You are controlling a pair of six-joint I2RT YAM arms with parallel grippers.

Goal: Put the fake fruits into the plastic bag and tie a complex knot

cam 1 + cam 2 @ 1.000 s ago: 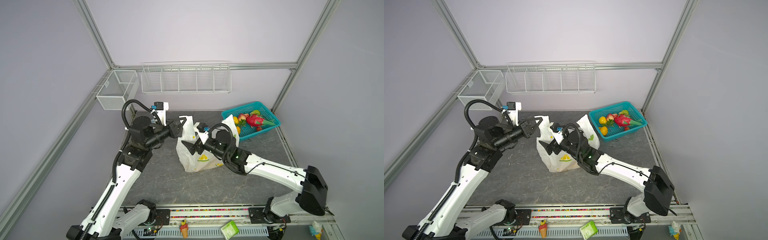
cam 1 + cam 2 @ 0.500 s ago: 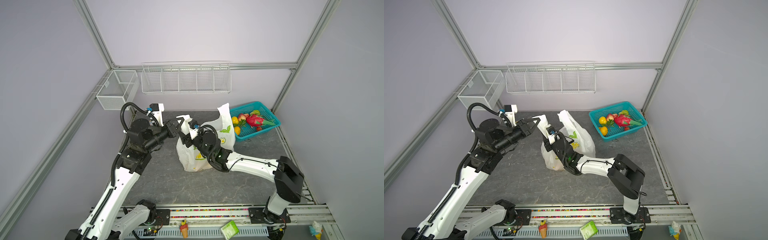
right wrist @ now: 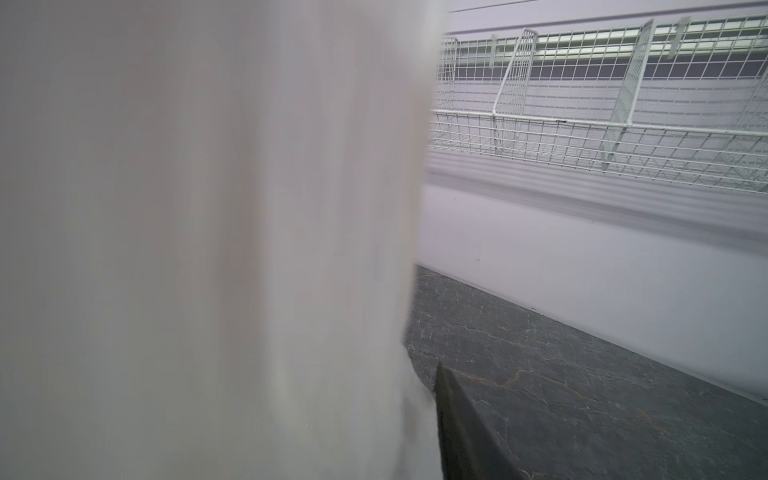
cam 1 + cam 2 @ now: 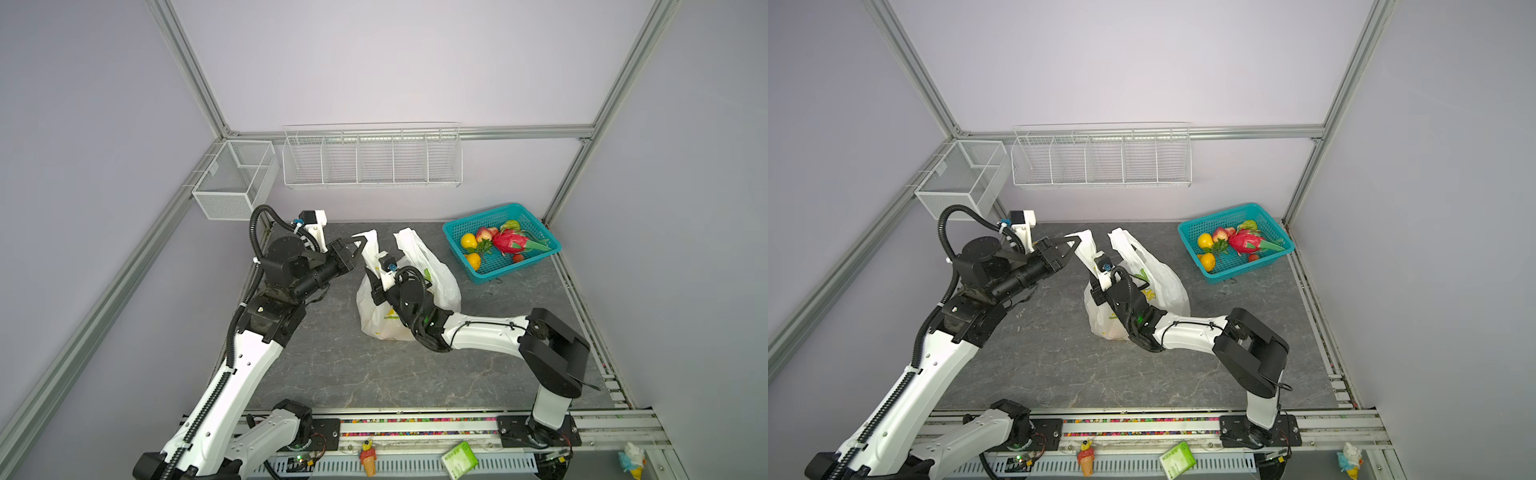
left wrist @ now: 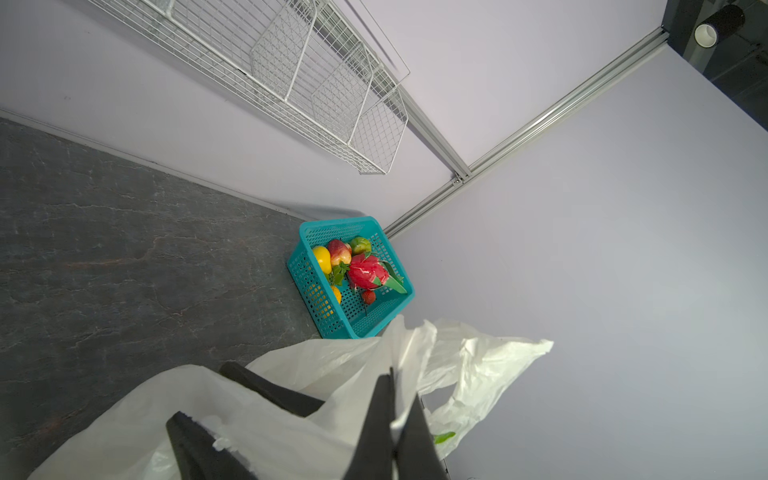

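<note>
At the front rail stand an ice-cream cone figurine (image 4: 368,457) and a green box (image 4: 459,457). Farther in, mid-table, the plastic bag (image 4: 442,286) sits upright on the grey table (image 4: 332,365) with both handles up. The left gripper (image 4: 360,242) has its fingers pinched together on the tip of the handle nearer the left arm. Its wrist view shows white film caught between the two dark tips. The right gripper (image 4: 375,277) sits close against that same handle lower down. Its wrist view is mostly blurred white film with only one dark finger (image 3: 457,428) showing, so I cannot tell whether its fingers are apart or together. Beyond, in the far right corner, the fake fruits (image 4: 508,244) lie in a teal basket (image 4: 513,271) — well apart from the bag. A white wire rack (image 4: 372,162) hangs on the back wall.
</note>
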